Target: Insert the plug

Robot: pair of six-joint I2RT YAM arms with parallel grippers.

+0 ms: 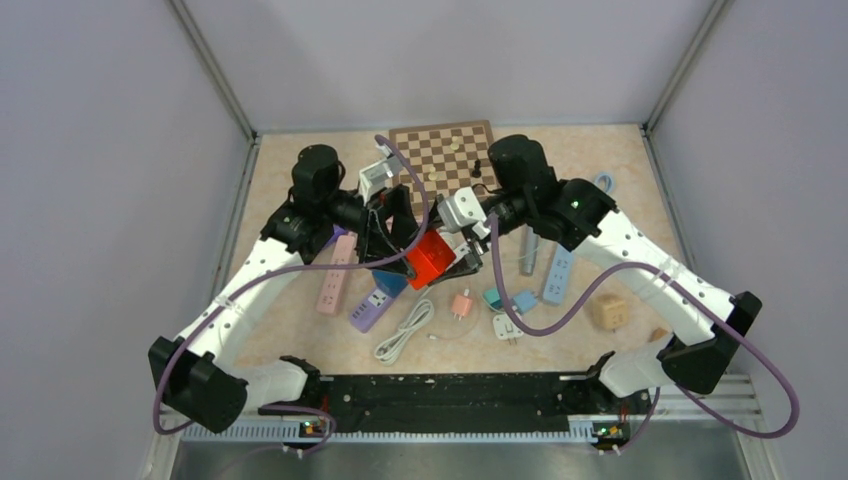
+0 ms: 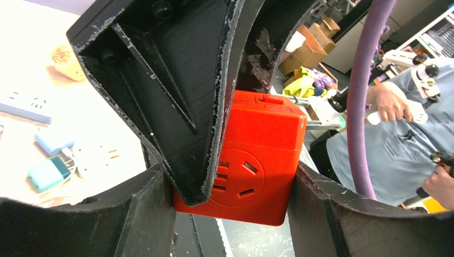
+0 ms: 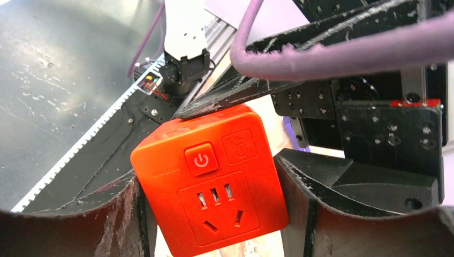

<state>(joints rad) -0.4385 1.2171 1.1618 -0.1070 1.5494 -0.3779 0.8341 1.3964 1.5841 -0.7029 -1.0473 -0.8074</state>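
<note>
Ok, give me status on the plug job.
Left gripper and right gripper both shut on red socket cube, lifted. No plug held; pink plug on table. Purple cable hangs close.

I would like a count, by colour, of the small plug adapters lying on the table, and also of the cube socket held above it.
Salmon-pink plastic plug adapter: 1
Teal plastic plug adapter: 1
Blue plastic plug adapter: 1
White plastic plug adapter: 1
Red plastic cube socket: 1
Total: 5
</note>
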